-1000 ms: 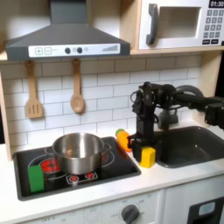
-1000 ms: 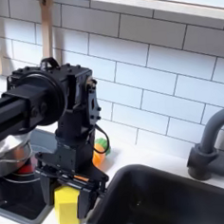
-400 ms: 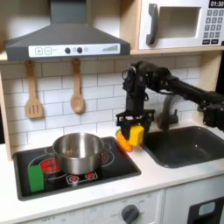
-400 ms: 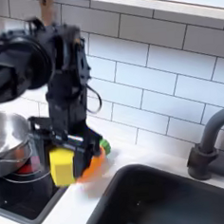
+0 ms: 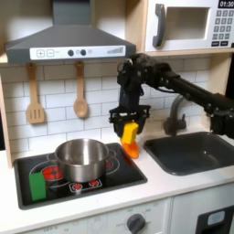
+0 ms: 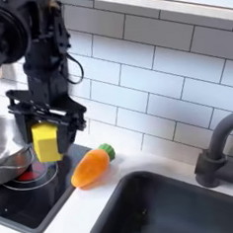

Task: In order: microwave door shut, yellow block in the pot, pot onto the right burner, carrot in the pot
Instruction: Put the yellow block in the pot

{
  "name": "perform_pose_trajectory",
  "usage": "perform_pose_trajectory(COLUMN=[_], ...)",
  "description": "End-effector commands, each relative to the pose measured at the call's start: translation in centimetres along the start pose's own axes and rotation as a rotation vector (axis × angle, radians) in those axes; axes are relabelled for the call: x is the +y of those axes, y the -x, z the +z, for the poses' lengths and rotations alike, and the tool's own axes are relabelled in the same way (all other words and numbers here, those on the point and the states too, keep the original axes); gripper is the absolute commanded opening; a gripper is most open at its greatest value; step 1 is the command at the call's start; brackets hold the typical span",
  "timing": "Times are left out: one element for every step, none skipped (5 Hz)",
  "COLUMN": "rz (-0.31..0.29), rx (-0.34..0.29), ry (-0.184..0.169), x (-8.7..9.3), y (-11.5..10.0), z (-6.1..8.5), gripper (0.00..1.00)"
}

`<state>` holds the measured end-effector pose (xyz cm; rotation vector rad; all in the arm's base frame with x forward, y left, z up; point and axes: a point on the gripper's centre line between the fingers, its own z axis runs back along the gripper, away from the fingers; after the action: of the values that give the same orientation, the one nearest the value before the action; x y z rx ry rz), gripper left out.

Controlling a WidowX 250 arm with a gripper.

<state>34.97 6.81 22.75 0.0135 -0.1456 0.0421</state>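
Note:
My gripper (image 5: 129, 128) (image 6: 46, 134) is shut on the yellow block (image 5: 130, 135) (image 6: 45, 144). It holds the block in the air just right of the pot (image 5: 82, 157) (image 6: 6, 147) in both exterior views. The steel pot stands on the black cooktop (image 5: 123, 174). A red burner ring (image 5: 52, 172) shows at its left in the first exterior view, and another red ring (image 6: 34, 174) peeks out beneath it in the second exterior view. I cannot tell which one is the right burner. The carrot (image 5: 134, 151) (image 6: 91, 167) lies on the counter below the gripper. The microwave door (image 5: 187, 25) looks shut.
A green block (image 5: 37, 186) stands at the cooktop's front left. A dark sink (image 5: 196, 151) (image 6: 185, 202) with a faucet (image 5: 174, 114) (image 6: 215, 150) lies to the right. A spatula (image 5: 35, 96) and a spoon (image 5: 80, 91) hang on the tiled wall under the hood (image 5: 69, 41).
The gripper has lifted the yellow block off the counter beside the sink and carried it up and left, past the carrot, towards the pot. The pot and carrot have not moved.

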Motion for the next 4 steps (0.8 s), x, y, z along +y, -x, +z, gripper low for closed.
perform_pose_trajectory(rz=[0.033, 0.051, 0.058, 0.066], rx=[-0.015, -0.003, 0.001, -0.004], ry=[-0.065, -0.071, -0.082, -0.101], x=[3.6, 4.5, 5.0, 5.9], y=[-0.4, -0.7, -1.7, -2.8], z=[0.5, -0.3, -0.8, -1.1], gripper=[0.0, 0.0, 0.0, 0.0])
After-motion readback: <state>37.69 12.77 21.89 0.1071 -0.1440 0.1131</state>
